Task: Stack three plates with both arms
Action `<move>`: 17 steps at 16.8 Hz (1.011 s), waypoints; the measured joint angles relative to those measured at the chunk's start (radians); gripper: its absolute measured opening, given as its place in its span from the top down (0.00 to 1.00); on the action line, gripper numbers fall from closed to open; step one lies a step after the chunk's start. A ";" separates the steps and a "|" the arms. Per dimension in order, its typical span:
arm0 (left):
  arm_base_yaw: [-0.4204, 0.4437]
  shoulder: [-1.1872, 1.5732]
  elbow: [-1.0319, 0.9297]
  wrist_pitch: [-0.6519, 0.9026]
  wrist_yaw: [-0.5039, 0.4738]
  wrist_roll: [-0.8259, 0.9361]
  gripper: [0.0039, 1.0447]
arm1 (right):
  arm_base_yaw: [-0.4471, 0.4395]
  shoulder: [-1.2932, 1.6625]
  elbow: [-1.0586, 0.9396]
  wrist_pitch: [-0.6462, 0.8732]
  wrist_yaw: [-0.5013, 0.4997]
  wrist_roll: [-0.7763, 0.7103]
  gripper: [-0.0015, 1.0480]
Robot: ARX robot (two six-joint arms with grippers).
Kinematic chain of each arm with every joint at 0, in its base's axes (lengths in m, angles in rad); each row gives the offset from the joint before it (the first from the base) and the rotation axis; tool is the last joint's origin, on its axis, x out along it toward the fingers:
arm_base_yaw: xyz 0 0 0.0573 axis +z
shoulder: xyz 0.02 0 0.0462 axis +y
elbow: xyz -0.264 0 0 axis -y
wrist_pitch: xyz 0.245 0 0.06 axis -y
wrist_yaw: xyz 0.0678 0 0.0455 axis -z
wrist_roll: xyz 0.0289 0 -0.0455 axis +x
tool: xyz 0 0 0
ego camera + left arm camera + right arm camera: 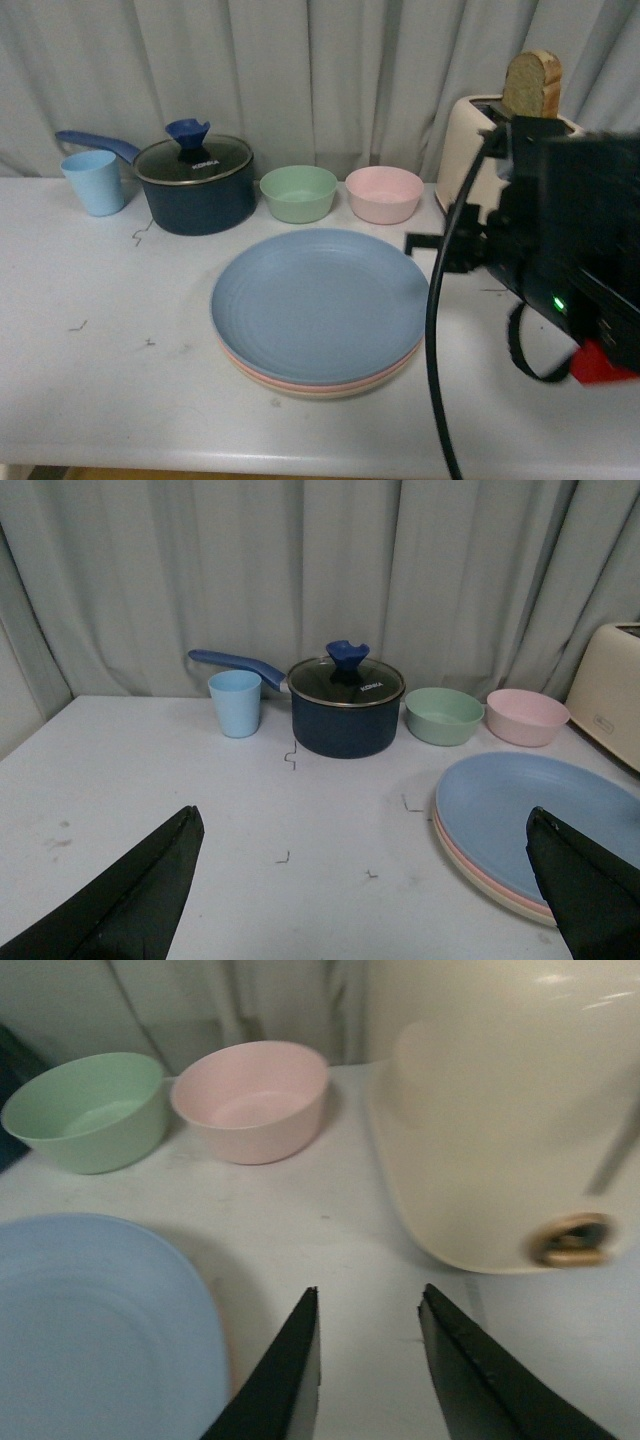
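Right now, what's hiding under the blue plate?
Under the blue plate peek the rims of a pink plate and a cream plate. Their middles are covered.

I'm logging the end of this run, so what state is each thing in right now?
Blue plate: top of stack.
Pink plate: middle, only its edge shows.
Cream plate: bottom.
Pot: lid on.
Toaster: bread sticking up.
Green bowl: upright, empty.
Left gripper: open, empty.
Right gripper: open, empty.
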 joint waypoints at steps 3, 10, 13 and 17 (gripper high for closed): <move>0.001 0.000 0.000 0.000 0.001 0.000 0.06 | -0.118 -0.333 -0.423 0.371 -0.032 -0.153 0.98; 0.002 0.000 0.000 0.000 0.001 0.000 0.06 | -0.203 -0.692 -0.733 0.337 -0.130 -0.167 0.98; 0.002 0.000 0.000 0.000 0.001 0.000 0.06 | -0.236 -0.880 -0.807 0.230 -0.157 -0.167 0.98; 0.002 0.000 0.000 0.000 0.000 0.000 0.06 | -0.311 -1.163 -0.834 -0.003 -0.229 -0.168 0.98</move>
